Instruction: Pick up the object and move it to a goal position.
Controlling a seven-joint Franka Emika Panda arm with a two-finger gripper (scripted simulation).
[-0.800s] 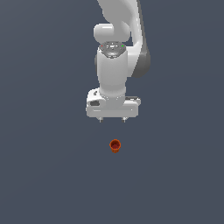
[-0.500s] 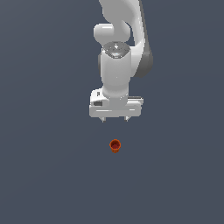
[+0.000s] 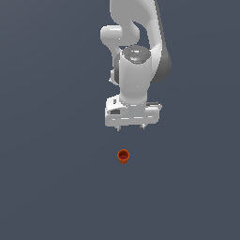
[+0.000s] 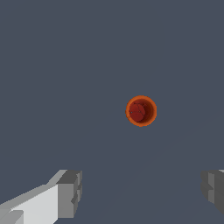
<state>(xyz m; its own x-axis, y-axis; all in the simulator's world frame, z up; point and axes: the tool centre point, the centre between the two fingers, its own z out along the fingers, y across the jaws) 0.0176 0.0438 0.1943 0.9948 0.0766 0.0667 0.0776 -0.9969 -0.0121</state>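
A: Tool (image 3: 131, 127) position versus 0.8 s ago?
B: Lowered slightly, shifted toward the exterior view's right. Fingers (image 4: 70, 194) spread wide, gripping nothing.
A: Object (image 3: 123, 156) location?
B: Unmoved on the bench (image 3: 51, 178), upright, below the tool, apart from it.

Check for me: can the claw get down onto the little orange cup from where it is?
Probably yes. The claw is open, the orange cup stands alone on the bare surface, and nothing lies between them.

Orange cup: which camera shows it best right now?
The wrist view: the orange cup appears large, seen from above, its rim and hollow clear. The exterior view shows it only tiny, apart from the gripper.
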